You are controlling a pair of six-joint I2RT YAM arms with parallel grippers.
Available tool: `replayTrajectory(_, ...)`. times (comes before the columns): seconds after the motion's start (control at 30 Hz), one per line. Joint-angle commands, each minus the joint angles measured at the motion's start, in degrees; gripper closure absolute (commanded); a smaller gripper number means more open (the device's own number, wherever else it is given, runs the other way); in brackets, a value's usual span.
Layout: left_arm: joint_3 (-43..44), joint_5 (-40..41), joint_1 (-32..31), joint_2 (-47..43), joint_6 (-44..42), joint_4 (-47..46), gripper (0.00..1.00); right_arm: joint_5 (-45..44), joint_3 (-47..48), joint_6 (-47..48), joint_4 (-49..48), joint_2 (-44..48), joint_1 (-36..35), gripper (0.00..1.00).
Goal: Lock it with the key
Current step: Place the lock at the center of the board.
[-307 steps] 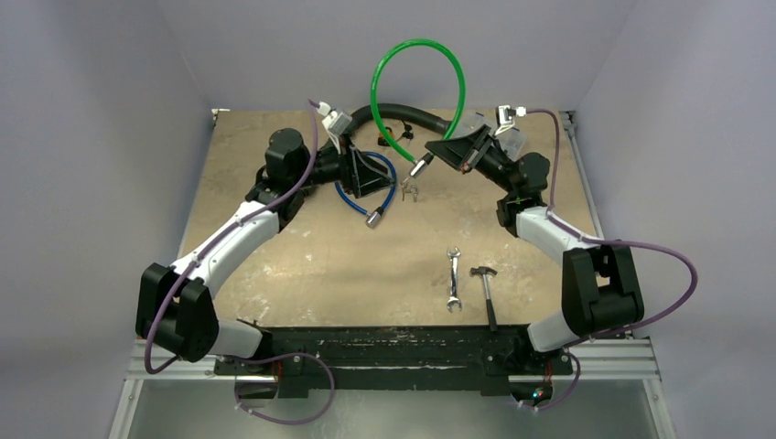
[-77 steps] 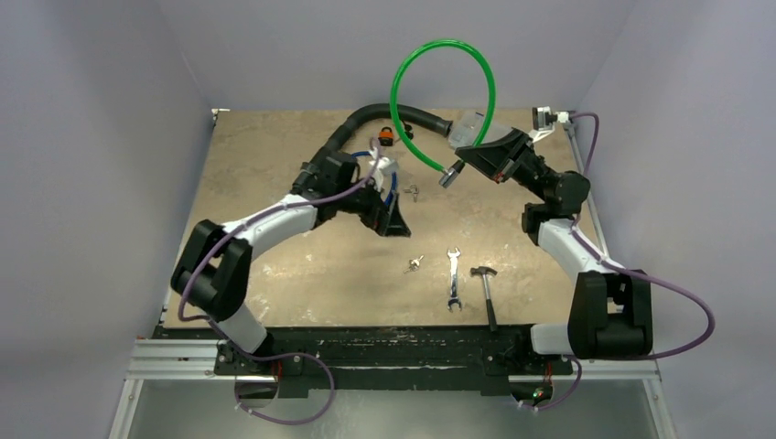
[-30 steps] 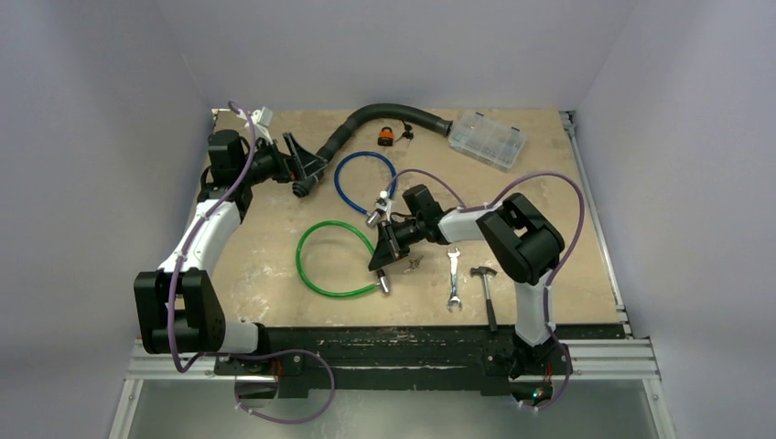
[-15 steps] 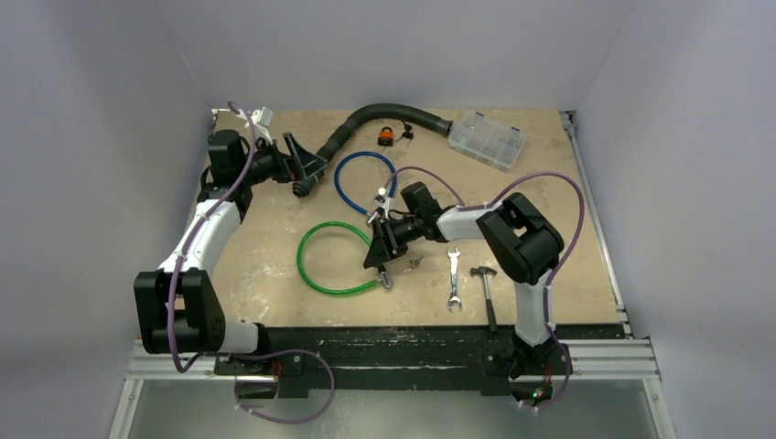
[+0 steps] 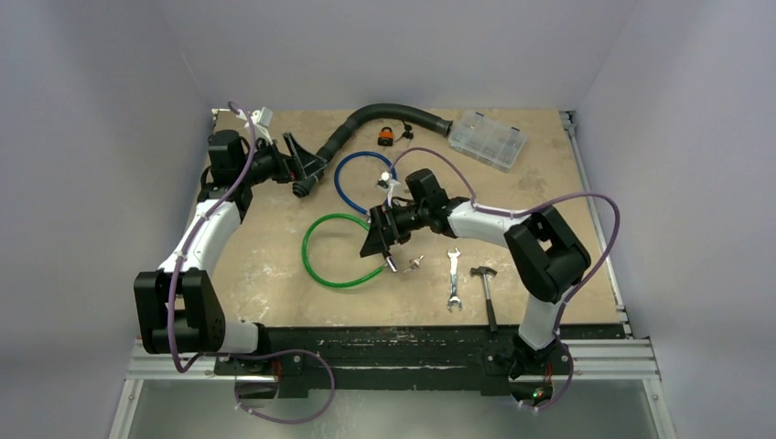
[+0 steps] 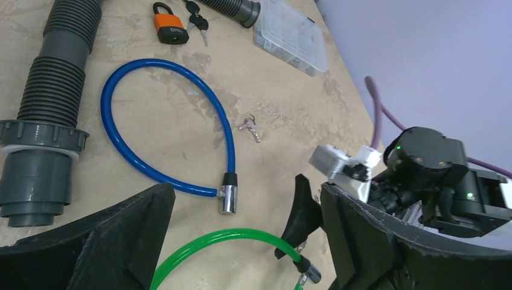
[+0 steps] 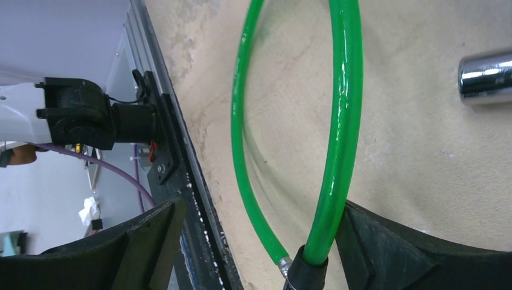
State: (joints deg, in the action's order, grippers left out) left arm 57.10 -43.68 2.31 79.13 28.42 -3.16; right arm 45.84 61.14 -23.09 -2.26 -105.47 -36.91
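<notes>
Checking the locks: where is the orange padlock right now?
Top view: the orange padlock lies far centre, under the arch of the grey corrugated hose, black-headed keys at its right.

R gripper [image 5: 374,239] over metal end of green cable lock [image 5: 306,251], keys [image 5: 414,265] just beside; L gripper [image 5: 309,169] well apart, by hose [image 5: 366,114].
</notes>
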Motion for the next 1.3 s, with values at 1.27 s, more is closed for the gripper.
replayTrajectory(1.27,3.5,1.9,0.5,0.4,-2.0,1.3,0.0,-43.4,11.8,12.9,15.6,1.6,-14.6,0.01)
